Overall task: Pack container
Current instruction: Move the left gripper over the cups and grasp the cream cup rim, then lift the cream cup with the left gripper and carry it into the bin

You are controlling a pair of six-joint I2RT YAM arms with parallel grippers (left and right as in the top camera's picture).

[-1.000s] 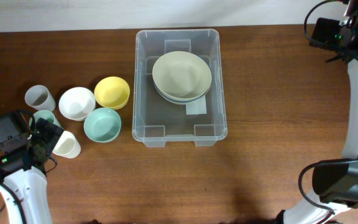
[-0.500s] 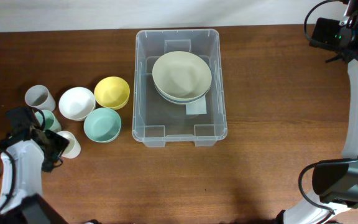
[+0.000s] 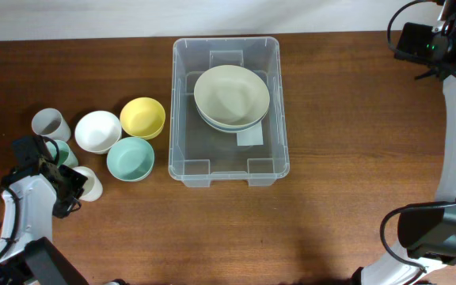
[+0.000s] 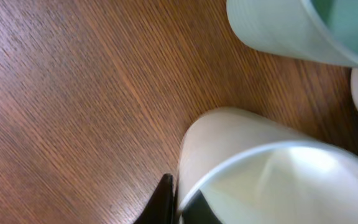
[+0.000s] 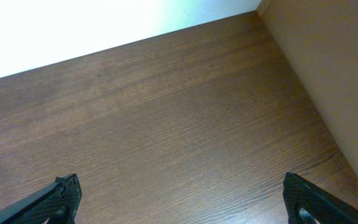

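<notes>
Container (image 3: 182, 119) mid-counter, well right of my left claw (image 4: 178, 202), stacked bowls (image 3: 231, 96) inside. Left claw clenched on cream cup (image 4: 241, 143) wall. Thin rim pinch: cup may slip on lift, or knock mint cup (image 4: 278, 31) just beside. Right claw (image 5: 182, 199) released, far right.

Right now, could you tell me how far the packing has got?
Done: two stacked bowls sit in the container. In hand: the left end effector grips the cream cup. Left: yellow bowl, white bowl, teal bowl, grey cup, green cup.
</notes>
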